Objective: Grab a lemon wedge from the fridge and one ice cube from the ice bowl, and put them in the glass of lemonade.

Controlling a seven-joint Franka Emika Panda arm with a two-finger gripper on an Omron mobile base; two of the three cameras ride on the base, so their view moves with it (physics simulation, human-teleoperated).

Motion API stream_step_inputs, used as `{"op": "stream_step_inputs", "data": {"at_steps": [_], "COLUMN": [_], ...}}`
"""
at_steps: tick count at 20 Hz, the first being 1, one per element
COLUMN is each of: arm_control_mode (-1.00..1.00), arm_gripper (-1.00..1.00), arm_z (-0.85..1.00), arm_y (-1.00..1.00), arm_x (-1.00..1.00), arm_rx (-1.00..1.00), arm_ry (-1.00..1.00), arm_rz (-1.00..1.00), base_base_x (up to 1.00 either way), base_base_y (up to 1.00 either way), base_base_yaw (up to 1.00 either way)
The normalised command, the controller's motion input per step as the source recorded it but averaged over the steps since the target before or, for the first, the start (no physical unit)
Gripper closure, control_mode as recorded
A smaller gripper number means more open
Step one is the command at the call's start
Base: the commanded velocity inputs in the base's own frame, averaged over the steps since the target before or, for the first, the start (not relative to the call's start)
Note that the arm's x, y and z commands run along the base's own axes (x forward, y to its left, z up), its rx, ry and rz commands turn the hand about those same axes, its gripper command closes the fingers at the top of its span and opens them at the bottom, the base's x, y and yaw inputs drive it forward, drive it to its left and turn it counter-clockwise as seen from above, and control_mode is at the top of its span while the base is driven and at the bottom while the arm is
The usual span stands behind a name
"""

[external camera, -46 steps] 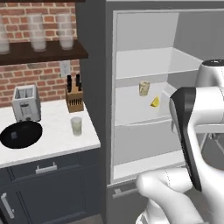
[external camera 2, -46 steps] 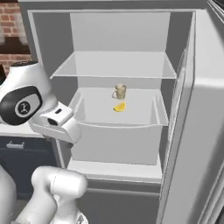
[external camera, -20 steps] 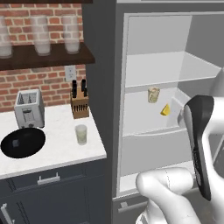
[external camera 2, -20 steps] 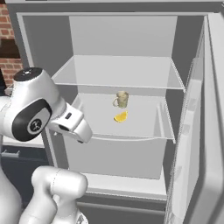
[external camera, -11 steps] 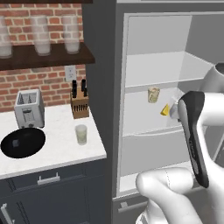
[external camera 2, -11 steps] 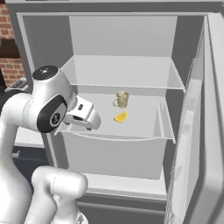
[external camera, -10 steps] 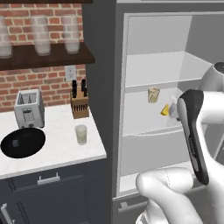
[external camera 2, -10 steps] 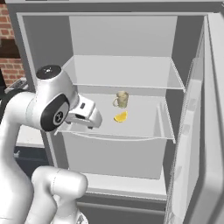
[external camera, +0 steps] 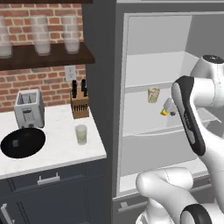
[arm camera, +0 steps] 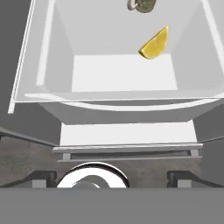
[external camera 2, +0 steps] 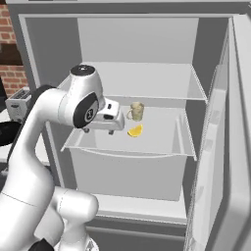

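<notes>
The fridge point(external camera: 101, 87) stands open. On its middle shelf point(external camera 2: 162, 143) lies the pale yellow lemon wedge point(external camera 2: 135, 131), in front of a small mug point(external camera 2: 137, 111). My gripper point(external camera 2: 104, 127) hovers in front of the shelf, open and holding nothing, a short way left of the wedge. In the hand view the lemon wedge point(arm camera: 155, 43) is at upper right, far from the fingertips point(arm camera: 43, 178). The arm partly covers the lemon wedge point(external camera: 164, 112) in the left base view. The glass of lemonade point(external camera: 81, 134) stands on the counter, and the ice bowl point(external camera: 22, 143) holds an ice cube point(external camera: 15, 142).
A toaster point(external camera: 28, 108) and a knife block point(external camera: 79, 104) stand at the back of the white counter point(external camera: 57, 153). Frosted glasses point(external camera: 72, 34) line a dark wall shelf. The fridge door point(external camera 2: 228, 162) hangs open on the right. Another shelf point(external camera 2: 147, 81) spans the fridge above my hand.
The arm has swung up and toward the fridge, bringing the hand in front of the middle shelf, closer to the lemon wedge. The jaws stay open. The base has held still over the last second.
</notes>
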Motion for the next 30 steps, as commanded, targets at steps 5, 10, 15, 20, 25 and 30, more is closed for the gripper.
{"op": "stream_step_inputs", "data": {"at_steps": [5,10,15,20,25,30], "arm_control_mode": [-1.00,-1.00,-1.00,-1.00,-1.00,-1.00], "arm_gripper": [-1.00,-1.00,-1.00,-1.00,-1.00,-1.00], "arm_z": [-0.51,-0.56,-0.60,-0.08,0.00,-0.07], "arm_y": [-0.23,-0.30,-0.22,-0.02,0.00,-0.05], "arm_x": [0.33,0.36,0.56,0.61,0.71,0.21], "arm_rx": [0.00,0.00,0.00,0.00,0.00,0.04], "arm_ry": [0.00,-0.01,0.00,0.00,0.00,-0.02], "arm_rz": [0.01,0.00,0.00,-0.04,-0.11,-0.12], "base_base_x": [0.00,0.00,0.00,0.00,0.00,0.00], "base_base_y": [0.00,0.00,0.00,0.00,0.00,0.00], "base_base_yaw": [0.00,0.00,0.00,0.00,0.00,0.00]}}
